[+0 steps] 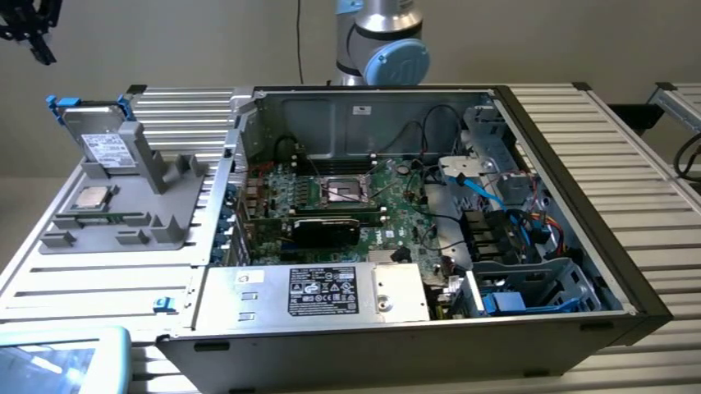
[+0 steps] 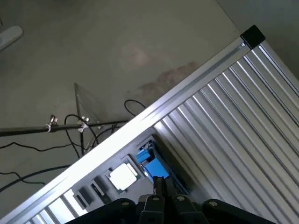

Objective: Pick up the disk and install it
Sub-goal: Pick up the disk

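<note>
Fingers (image 2: 158, 186) of my gripper (image 2: 161, 179) are clenched together on nothing, pointing toward the blue-framed disk (image 1: 104, 133) propped upright on a grey stand (image 1: 176, 174)

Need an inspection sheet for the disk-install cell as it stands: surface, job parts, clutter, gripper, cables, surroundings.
Surface: ribbed aluminium table, carrying an open computer case.
Job's things: disk stands upright in the grey fixture at the exterior view's left, not yet picked.
Clutter: CPU chip lying on the same fixture.
Grippers: gripper shut, holding nothing, above the fixture end of the table.
Cables: blue and black cables inside the case; loose black cables on the floor.
Surroundings: robot arm behind the case; bare floor beside the table.
</note>
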`<state>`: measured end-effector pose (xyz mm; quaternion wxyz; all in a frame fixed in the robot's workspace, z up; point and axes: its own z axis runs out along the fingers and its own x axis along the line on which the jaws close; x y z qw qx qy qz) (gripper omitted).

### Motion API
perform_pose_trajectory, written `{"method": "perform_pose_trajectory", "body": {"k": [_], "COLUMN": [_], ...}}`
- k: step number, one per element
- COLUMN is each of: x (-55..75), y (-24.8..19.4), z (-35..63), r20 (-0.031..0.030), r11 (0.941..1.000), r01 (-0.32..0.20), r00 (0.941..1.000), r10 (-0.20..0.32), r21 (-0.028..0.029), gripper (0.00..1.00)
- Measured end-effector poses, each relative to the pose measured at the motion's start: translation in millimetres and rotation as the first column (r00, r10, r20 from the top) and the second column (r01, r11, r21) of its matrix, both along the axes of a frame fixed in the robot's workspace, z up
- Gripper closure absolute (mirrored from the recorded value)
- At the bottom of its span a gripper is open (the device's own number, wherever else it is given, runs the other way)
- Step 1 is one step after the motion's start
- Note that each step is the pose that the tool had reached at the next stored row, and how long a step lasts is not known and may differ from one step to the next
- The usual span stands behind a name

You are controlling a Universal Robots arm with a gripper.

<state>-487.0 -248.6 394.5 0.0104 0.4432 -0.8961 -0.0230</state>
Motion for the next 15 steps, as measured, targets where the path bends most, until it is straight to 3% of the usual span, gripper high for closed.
{"method": "perform_pose_trajectory", "body": {"k": [4, 8, 12, 15], "x": [0.0, 0.0, 0.0, 0.0], "y": [0.0, 0.0, 0.0, 0.0], "z": [0.0, 0.0, 0.0, 0.0], "r20": [0.0000, 0.0000, 0.0001, 0.0024], "r11": [0.9974, 0.9894, 0.9765, 0.9633], "r01": [-0.072, -0.145, -0.216, -0.269], "r00": [0.9974, 0.9894, 0.9765, 0.9633], "r10": [0.072, 0.145, 0.216, 0.269], "r21": [0.0000, 0.0000, 0.0000, -0.0006], "gripper": [0.89, 0.89, 0.89, 0.89]}}
